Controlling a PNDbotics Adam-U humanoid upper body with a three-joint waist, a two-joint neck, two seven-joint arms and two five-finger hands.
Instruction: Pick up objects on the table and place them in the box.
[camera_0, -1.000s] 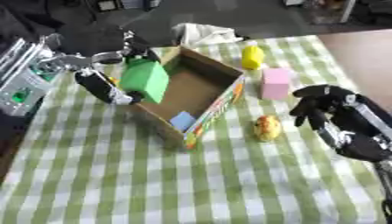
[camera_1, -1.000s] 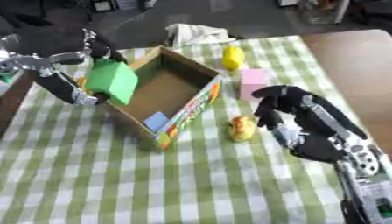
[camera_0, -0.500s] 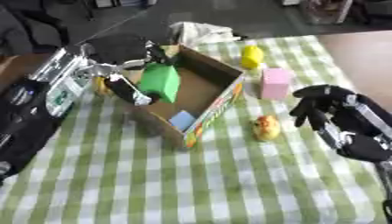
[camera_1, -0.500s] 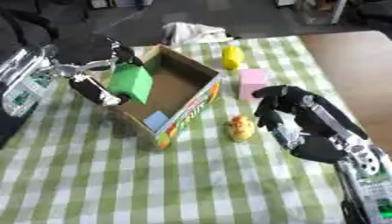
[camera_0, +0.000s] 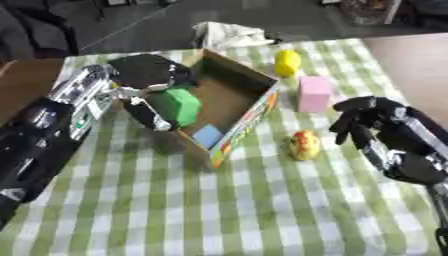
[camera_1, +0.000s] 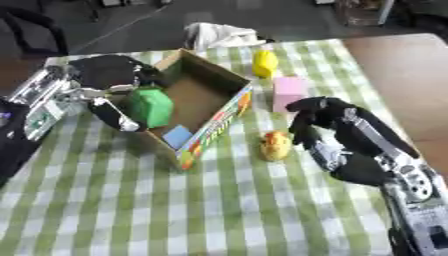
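Left eye view: the left hand (camera_0: 149, 87) grips a bright green block (camera_0: 179, 106) over the cardboard box's (camera_0: 248, 82) near-left wall. Right eye view: the right hand (camera_1: 337, 132), fingers curled around nothing, hovers beside a yellow-orange toy (camera_1: 276, 145).

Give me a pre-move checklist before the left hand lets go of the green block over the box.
1. Left hand holding the green block: ok, its fingers curl round it.
2. Block over the box opening: not ok, it sits at the box's left wall, only partly over the inside.
3. Landing room inside: ok, only a blue piece lies near the front corner; bare cardboard shows behind it.
4. Right hand out of the way: ok, it hovers right of the box, holding nothing.
5. Things left outside: red-and-yellow ball, pink block and yellow object are on the cloth, apart from the box.
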